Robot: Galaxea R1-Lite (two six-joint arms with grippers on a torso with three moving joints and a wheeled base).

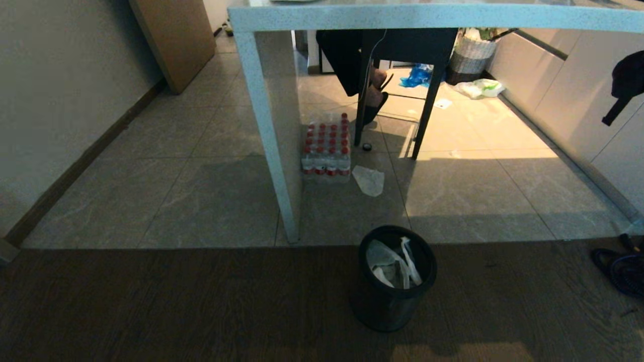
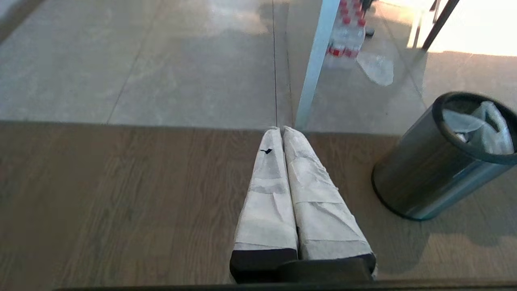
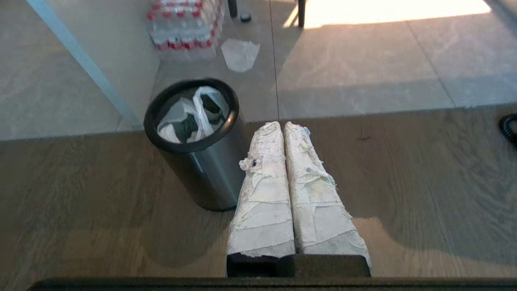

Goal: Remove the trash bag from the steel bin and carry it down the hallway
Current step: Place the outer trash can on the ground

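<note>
The left tool (image 2: pixel 282 130) is closed, its two fingers (image 2: pixel 268 194) wrapped in white tape and pressed together along their whole length, tips touching. It holds nothing and hangs above the wood floor, pointing forward and down. The right tool (image 3: pixel 282 124) has the same pose: both taped fingers (image 3: pixel 319 194) lie flush against each other, empty, over the wood floor near its edge with the tiles. The tape on the right fingers is frayed. Neither arm shows in the head view.
</note>
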